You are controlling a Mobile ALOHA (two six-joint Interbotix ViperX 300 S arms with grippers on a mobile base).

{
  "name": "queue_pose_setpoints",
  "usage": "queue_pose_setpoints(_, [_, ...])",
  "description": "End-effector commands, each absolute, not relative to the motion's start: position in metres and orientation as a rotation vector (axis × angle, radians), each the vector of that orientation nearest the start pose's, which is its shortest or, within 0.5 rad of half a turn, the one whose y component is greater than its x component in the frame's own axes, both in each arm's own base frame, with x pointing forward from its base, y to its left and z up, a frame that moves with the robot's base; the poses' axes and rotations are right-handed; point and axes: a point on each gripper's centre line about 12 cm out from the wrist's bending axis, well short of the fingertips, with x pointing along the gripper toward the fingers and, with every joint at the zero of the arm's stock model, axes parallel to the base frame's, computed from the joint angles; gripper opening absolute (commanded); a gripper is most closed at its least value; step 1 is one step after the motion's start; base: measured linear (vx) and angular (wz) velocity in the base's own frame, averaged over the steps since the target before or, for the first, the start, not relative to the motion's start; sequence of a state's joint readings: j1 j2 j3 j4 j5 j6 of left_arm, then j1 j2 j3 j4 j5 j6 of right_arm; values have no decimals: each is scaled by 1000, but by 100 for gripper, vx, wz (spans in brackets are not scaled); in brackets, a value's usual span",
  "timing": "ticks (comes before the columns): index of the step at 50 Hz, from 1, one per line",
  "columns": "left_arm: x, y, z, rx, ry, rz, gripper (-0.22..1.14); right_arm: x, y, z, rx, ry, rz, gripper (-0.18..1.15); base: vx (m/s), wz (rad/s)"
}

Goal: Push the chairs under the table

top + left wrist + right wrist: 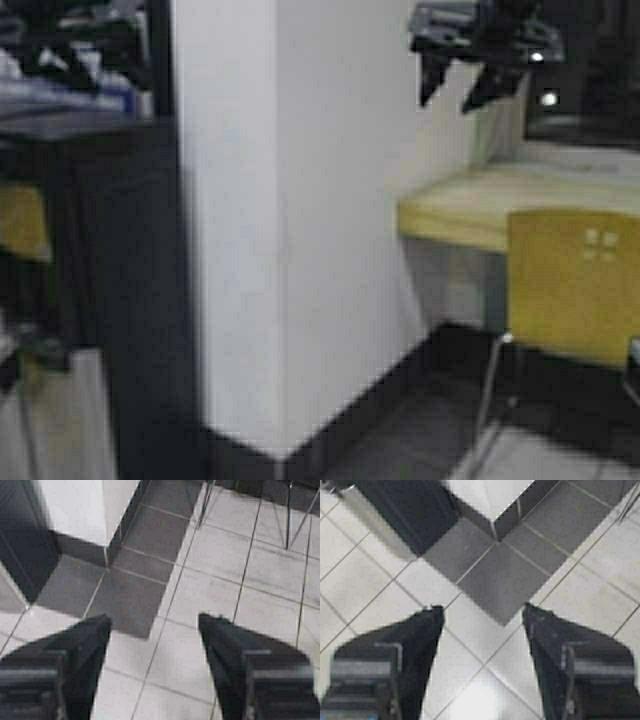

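Clearly the task is at an early stage, as far as these views show. One mustard-yellow chair (575, 290) stands at the right edge of the high view, its back toward the robot, with its chrome legs (487, 400) on the tiled floor (200, 595). The chair back is in front of the bench (480, 205), and the seat seems not yet under the top, though it is hard to tell how far in it goes, because the lower part is cut off. A wide white wall column (300, 220) fills the middle of the high view, and a dark cabinet (120, 300) is on the left. The left pincer (155, 625) hangs above the floor with both fingers wide apart and nothing between them; two thin chair legs (289, 515) show far off in its view. The right pincer (482, 615) is also spread wide and empty, over the corner of the column base. Neither pincer touches the chair. I judge that the robot must first come nearer to the chair before any pushing, so almost all the work is left.
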State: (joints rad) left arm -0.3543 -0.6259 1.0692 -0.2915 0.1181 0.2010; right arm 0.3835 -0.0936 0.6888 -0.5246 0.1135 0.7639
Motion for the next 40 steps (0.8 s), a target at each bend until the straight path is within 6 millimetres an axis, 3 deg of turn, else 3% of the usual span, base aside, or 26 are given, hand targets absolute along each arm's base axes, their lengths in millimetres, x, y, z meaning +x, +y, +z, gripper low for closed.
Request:
queue_pose_setpoints(1, [233, -90, 224, -6, 541, -352, 89, 351, 135, 193, 79, 693, 237, 86, -37, 11])
queue_pose_setpoints(27, [234, -90, 223, 13, 545, -357, 89, 356, 135, 180, 73, 730, 221, 86, -35, 1])
queue_pose_setpoints(40, [234, -90, 223, 9, 547, -355, 89, 351, 134, 198, 81, 693, 225, 86, -25, -28])
